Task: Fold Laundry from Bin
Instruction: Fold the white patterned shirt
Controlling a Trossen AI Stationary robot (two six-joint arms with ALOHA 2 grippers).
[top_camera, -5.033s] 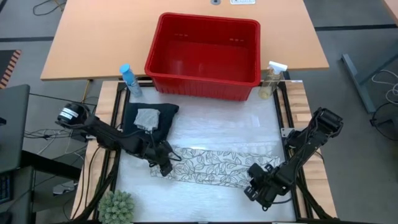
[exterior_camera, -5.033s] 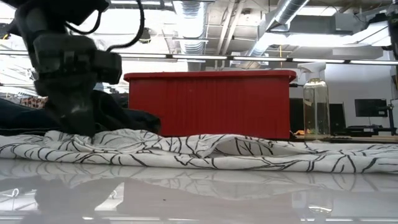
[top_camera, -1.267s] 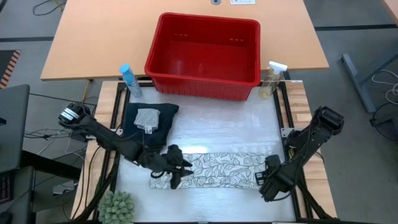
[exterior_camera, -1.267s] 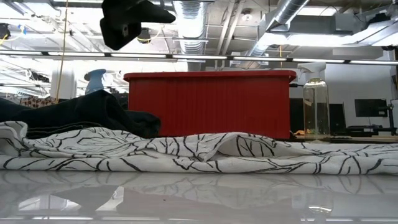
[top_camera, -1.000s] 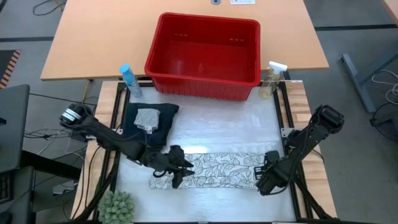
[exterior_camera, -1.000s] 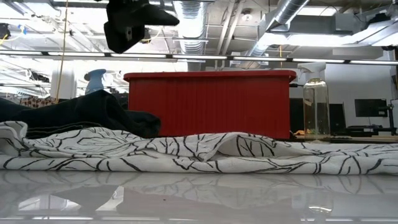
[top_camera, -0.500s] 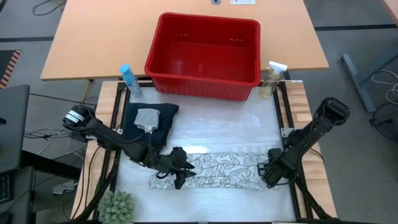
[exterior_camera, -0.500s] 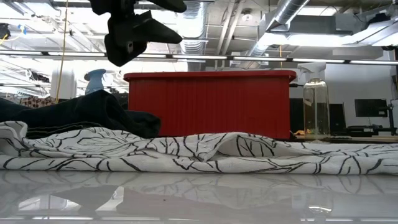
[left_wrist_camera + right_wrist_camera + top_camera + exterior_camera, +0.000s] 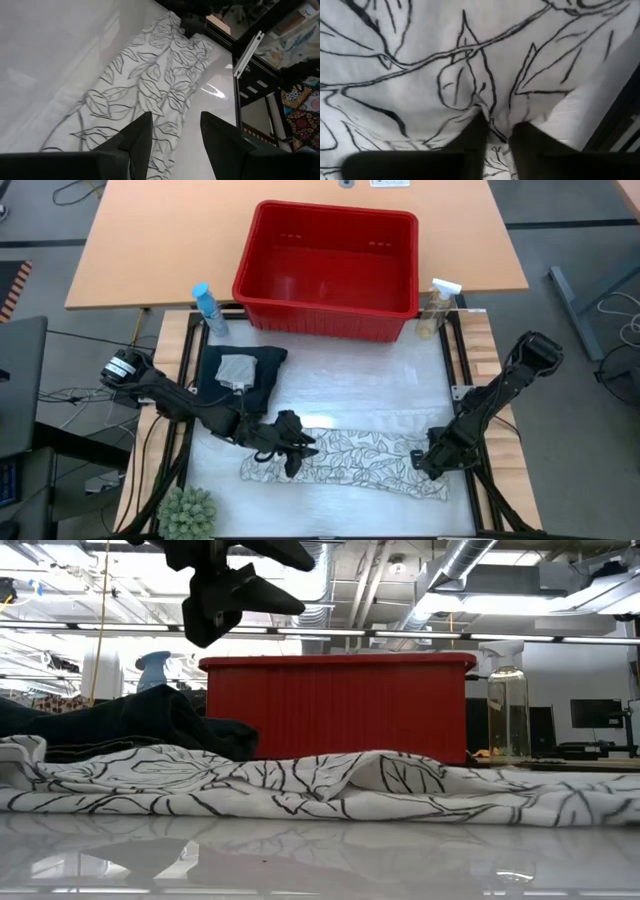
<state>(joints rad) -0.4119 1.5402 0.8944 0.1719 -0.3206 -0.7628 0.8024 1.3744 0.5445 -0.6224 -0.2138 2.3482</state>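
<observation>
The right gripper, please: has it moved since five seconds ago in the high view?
Yes. The right gripper has moved a little to the right, still at the right end of the leaf-print cloth.

Leaf-print cloth (image 9: 350, 460) flat on table; left gripper (image 9: 300, 452), right gripper (image 9: 424, 461) at ends.

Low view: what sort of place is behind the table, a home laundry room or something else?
Probably a lab or industrial workshop, not a home. Exposed ceiling ducts and strip lights run overhead, and a dark monitor stands beyond the red bin.
</observation>
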